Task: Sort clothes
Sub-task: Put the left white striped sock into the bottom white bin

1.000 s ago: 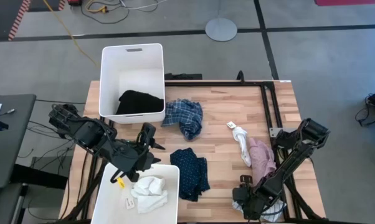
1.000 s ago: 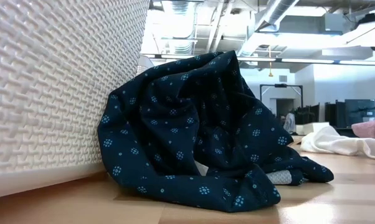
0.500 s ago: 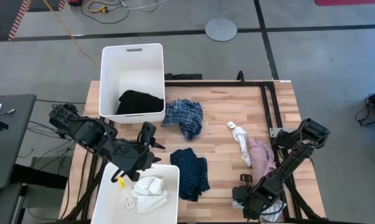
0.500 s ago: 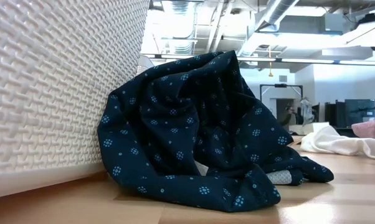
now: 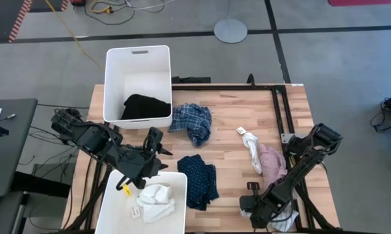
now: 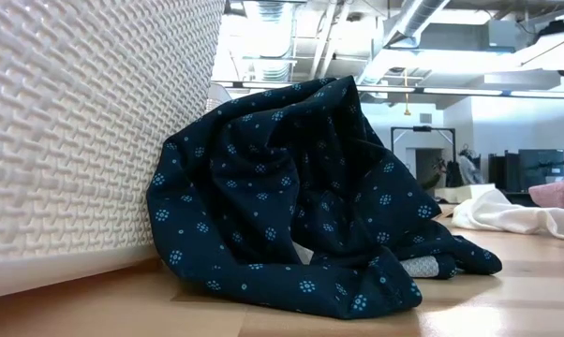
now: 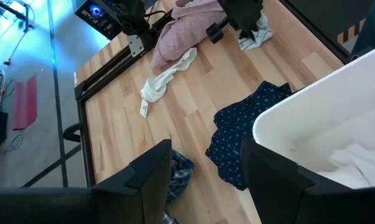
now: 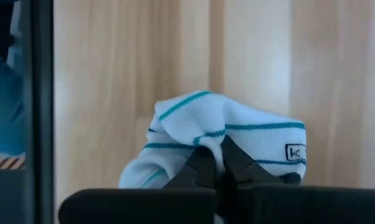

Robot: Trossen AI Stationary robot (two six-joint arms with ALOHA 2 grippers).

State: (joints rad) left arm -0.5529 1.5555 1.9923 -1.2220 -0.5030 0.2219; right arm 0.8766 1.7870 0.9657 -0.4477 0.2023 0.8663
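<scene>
My right gripper (image 8: 217, 157) is at the table's near right edge (image 5: 255, 209), shut on a white sock with teal stripes (image 8: 250, 134). My left gripper (image 7: 203, 177) hovers open with nothing between its fingers, beside the near white bin (image 5: 121, 214), which holds white socks (image 5: 156, 197). The far bin (image 5: 137, 62) holds the black piece (image 5: 145, 106). On the table lie the blue plaid shirt (image 5: 192, 122), the navy dotted piece (image 5: 199, 179), the pink shirt (image 5: 272, 162) and a white sock (image 5: 249, 142). My right gripper pinches a raised fold (image 8: 197, 138) of the striped sock between its two fingers. The fingers come from above and point down. The rest of the sock lies bunched on the table around them.
The navy dotted piece (image 6: 301, 197) is heaped against the near bin's wall (image 6: 76, 122). A black frame rail (image 5: 280, 110) runs along the table's right side. Bare wood shows between the plaid shirt and the pink shirt.
My right arm's wrist has shifted slightly at the near right edge, over the striped sock. The other clothes and my left arm stay as they were.
</scene>
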